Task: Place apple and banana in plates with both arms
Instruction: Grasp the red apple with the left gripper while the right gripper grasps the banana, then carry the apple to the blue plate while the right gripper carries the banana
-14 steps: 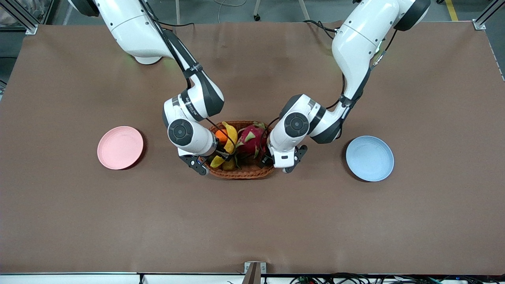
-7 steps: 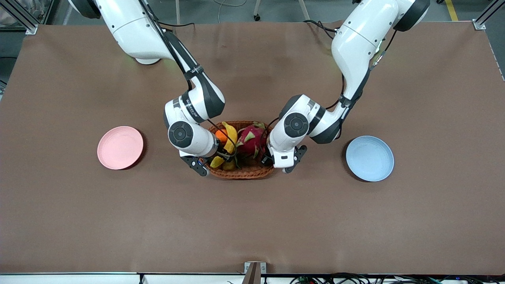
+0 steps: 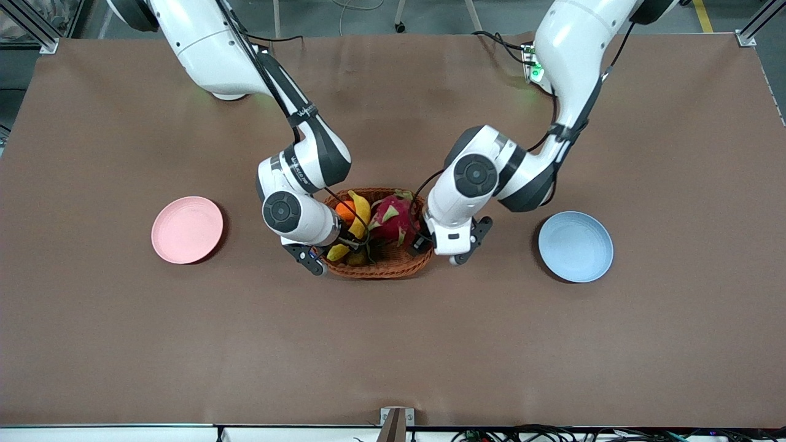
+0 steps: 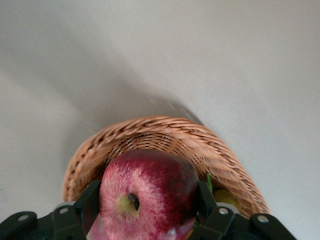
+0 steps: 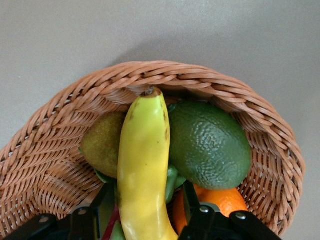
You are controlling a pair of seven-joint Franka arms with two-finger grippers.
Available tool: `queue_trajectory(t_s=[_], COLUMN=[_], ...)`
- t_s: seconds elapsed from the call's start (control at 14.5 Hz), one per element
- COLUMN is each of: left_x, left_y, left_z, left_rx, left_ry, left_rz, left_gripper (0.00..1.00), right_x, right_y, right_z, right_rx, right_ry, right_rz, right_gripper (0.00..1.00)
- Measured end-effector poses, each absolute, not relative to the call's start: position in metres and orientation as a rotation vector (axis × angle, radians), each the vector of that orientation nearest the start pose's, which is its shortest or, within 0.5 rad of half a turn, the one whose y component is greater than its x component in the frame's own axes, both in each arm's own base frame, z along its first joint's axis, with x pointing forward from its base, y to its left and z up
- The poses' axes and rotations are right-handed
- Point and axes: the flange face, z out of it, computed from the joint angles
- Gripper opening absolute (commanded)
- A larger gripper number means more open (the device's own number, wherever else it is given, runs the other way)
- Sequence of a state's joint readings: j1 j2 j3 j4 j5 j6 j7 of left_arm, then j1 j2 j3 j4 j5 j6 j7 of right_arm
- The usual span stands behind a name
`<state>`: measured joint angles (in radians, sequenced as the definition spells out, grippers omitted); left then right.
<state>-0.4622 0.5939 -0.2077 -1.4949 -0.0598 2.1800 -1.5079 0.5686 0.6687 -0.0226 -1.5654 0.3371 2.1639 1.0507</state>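
Observation:
The dark-red apple (image 4: 150, 195) is clamped between my left gripper's (image 4: 147, 196) fingers and hangs just above the basket's end; in the front view the left gripper (image 3: 424, 244) is over the basket end toward the left arm, and the apple is hidden under the hand. The yellow banana (image 3: 359, 212) lies in the basket; my right gripper (image 3: 347, 245) reaches in, its fingers closed in on both sides of the banana (image 5: 142, 165). The pink plate (image 3: 187, 230) lies toward the right arm's end, the blue plate (image 3: 575, 245) toward the left arm's end; both hold nothing.
The oval wicker basket (image 3: 381, 270) stands mid-table between the plates and shows in both wrist views (image 4: 165, 132) (image 5: 165, 72). It holds a magenta dragon fruit (image 3: 388, 218), an orange (image 3: 344, 210), a green avocado (image 5: 210, 145) and a brownish-green fruit (image 5: 100, 145).
My left arm has risen and shifted a little toward the blue plate with the apple in its fingers. My right arm has hardly moved; the banana stays in the basket.

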Motion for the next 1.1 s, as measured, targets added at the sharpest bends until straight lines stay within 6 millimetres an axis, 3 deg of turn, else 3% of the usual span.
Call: queue_trajectory(t_s=[0.28,0.48,0.62,0.76,0.9,1.1], left_x=[0.597,0.611,0.620,0.626,0.627,0.625], left_y=[-0.364,-0.302,-0.256,-0.217,-0.188,-0.149], left_z=[0.388,0.398,0.385,0.362,0.343,0.314], left_rx=[-2.953,-2.914,-2.852,-2.809,-2.783,-2.696], left_ry=[-1.376,-1.232,-1.139,-1.100,-1.061,-0.948], left_rz=[0.163,0.173,0.151,0.170,0.201,0.166], left_gripper=[0.04,0.05,0.05,0.06,0.06,0.06], right_x=[0.586,0.586,0.586,0.586,0.586,0.586], right_y=[0.374,0.374,0.375,0.375,0.377,0.378], right_z=[0.247,0.247,0.247,0.247,0.248,0.249], right_rx=[-2.810,-2.810,-2.810,-2.810,-2.818,-2.837], right_ry=[1.025,1.024,1.023,1.020,0.988,0.907], right_rz=[0.351,0.351,0.351,0.350,0.347,0.341], right_gripper=[0.58,0.54,0.51,0.41,0.30,0.23])
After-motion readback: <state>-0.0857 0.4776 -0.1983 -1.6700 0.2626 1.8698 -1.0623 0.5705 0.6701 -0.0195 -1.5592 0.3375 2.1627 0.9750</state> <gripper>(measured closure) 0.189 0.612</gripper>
